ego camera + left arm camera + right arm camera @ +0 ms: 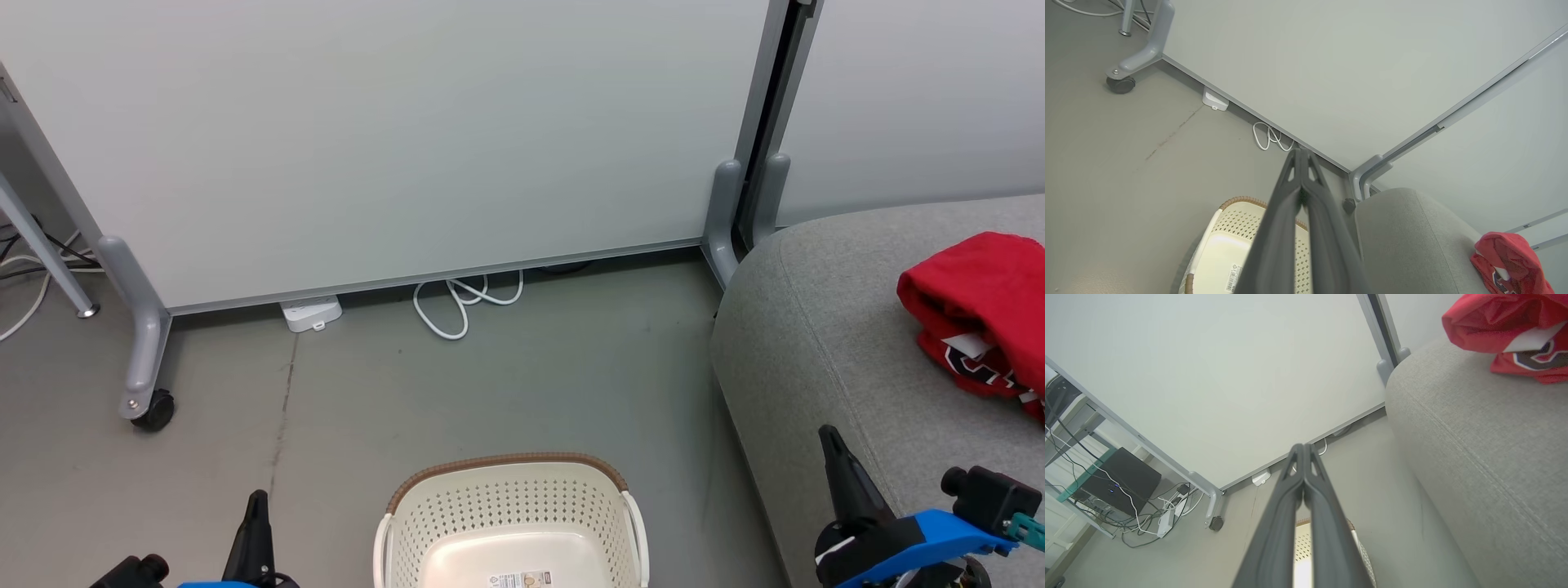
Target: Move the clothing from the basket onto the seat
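all clothing (976,306) i can see is on the seat (816,343)
left gripper (259,500) and right gripper (829,437) are pinched shut on nothing, either side of the basket (506,460), whose visible floor is bare. i judge the move done: next calls only for checking the basket's hidden near end.

Left jaws closed, right jaws closed, both empty

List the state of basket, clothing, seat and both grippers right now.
basket: upright on the floor, no clothing in the part shown.
clothing: bunched up on the seat.
seat: bearing the clothing.
left gripper: shut, holding nothing.
right gripper: shut, holding nothing.
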`<state>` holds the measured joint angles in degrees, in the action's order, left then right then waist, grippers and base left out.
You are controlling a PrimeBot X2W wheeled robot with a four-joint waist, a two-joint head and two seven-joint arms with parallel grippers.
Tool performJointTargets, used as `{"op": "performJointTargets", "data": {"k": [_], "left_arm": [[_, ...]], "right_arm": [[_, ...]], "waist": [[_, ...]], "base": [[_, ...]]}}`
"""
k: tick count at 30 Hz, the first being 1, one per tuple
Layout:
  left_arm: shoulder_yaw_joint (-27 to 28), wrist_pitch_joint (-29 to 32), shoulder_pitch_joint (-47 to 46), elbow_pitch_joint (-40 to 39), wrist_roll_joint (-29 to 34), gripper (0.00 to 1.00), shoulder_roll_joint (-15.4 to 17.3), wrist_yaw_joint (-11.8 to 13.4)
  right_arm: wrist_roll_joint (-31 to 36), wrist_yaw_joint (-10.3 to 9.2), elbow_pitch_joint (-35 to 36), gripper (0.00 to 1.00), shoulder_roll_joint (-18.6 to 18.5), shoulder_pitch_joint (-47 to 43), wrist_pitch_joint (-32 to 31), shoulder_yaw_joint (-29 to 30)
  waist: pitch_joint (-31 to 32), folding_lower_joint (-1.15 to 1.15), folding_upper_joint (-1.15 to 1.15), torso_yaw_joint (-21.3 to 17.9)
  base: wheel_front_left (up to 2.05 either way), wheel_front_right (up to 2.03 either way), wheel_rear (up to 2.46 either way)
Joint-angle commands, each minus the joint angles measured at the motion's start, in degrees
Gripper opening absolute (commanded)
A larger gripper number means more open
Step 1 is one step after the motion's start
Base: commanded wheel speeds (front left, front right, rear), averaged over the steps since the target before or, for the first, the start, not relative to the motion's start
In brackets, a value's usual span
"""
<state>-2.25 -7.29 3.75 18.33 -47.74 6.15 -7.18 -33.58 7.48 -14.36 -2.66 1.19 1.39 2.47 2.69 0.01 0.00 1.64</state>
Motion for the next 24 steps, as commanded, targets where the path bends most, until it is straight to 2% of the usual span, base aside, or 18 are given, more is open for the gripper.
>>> {"op": "performJointTargets", "data": {"k": [1,24], "left_arm": [[0.7,0.4,-2.1,-1.1,-1.4,0.00,0.1,-0.1],[3.4,4.8,-4.9,-2.2,-15.6,0.00,-1.0,-0.2]], "right_arm": [[-1.9,0.01,0.9,0.00,-0.2,1.9,-0.3,0.3],[-20.6,0.02,0.8,0.00,-0.2,3.2,-2.8,1.5]], "waist": [[0.0,0.00,0.00,0.0],[-0.7,0.00,0.00,-0.4]], "base": [[0.00,0.00,0.00],[0.00,0.00,0.00]]}}
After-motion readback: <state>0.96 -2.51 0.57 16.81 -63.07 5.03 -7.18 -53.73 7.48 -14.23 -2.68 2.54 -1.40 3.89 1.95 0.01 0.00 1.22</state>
